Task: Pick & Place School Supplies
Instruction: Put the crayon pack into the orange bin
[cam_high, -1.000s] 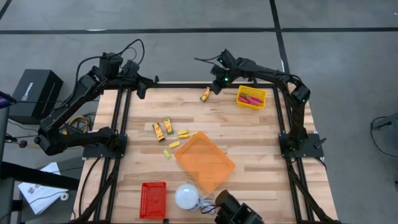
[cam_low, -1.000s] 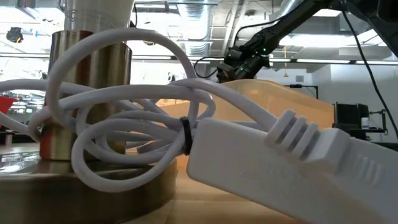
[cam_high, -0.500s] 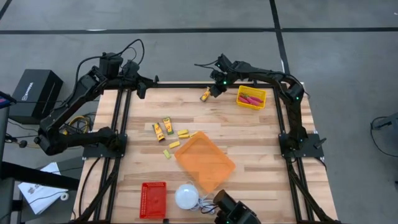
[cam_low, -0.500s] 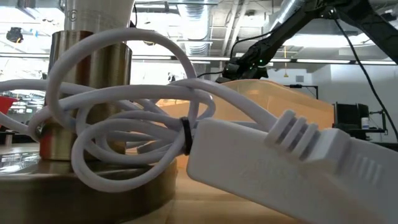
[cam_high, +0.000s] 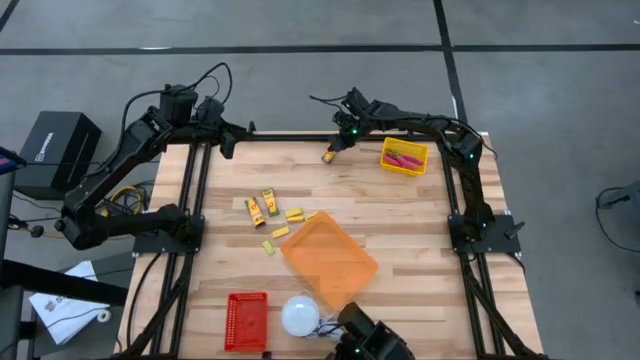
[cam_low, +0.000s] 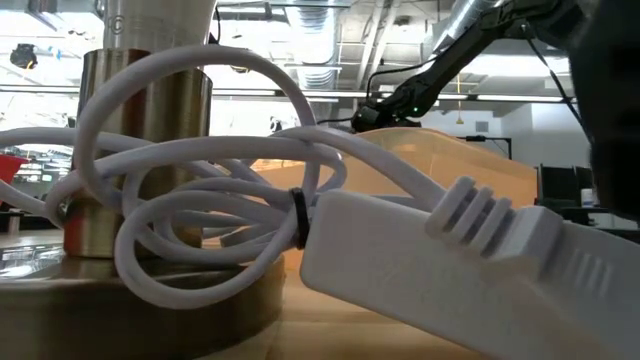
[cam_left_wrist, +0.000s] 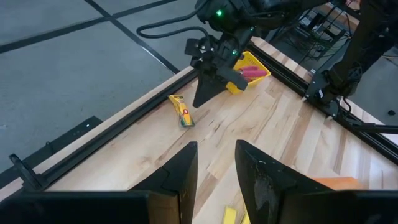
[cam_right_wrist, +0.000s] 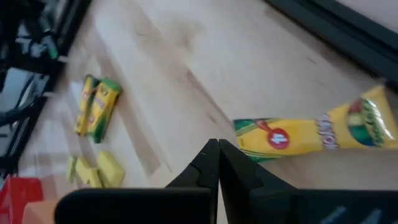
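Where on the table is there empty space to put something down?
Bare wood lies between the yellow bin and the orange tray, along the table's right side. It is crowded left of the tray, where crayon packets and yellow blocks cluster.

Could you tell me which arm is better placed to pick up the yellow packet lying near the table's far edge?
The right. Its shut right gripper hovers right beside the yellow packet, while the left gripper waits at the far left corner, well away.
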